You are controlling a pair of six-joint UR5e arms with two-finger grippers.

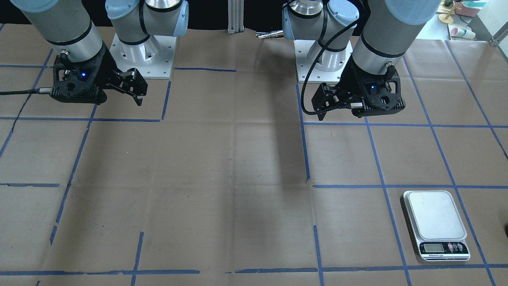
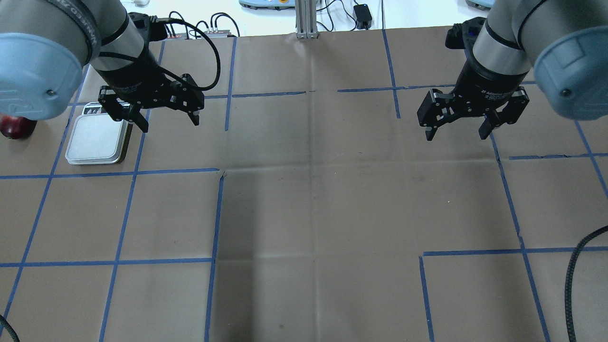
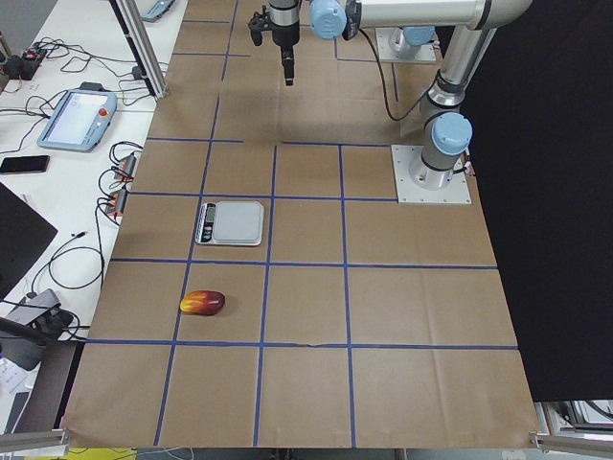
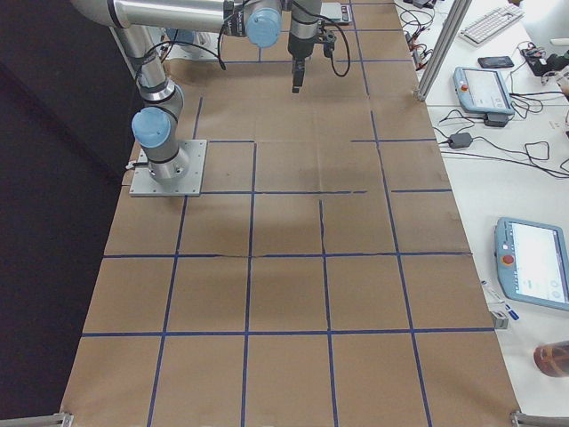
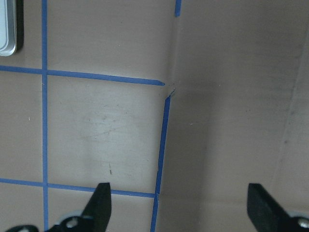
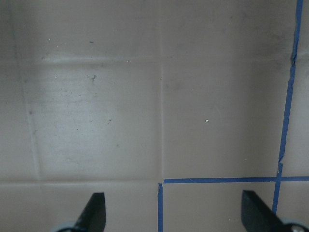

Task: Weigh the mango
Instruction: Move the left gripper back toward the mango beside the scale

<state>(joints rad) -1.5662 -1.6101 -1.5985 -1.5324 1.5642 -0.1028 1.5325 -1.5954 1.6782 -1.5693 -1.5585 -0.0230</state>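
The mango (image 3: 202,303), dark red fading to yellow, lies on the brown paper, a short way from the scale (image 3: 232,221) and apart from it. In the overhead view only its dark red end (image 2: 16,128) shows at the left edge, beside the silver scale (image 2: 97,140). The scale's platform (image 1: 434,216) is bare. My left gripper (image 2: 169,124) is open and empty, up in the air just right of the scale. My right gripper (image 2: 456,136) is open and empty above the table's far right part. The left wrist view shows only a corner of the scale (image 5: 7,29).
Brown paper with a grid of blue tape (image 2: 216,213) covers the table. Both arm bases (image 1: 143,55) stand at the robot's edge. A metal post (image 2: 306,19), cables and tablets (image 3: 77,120) are beyond the table's far edge.
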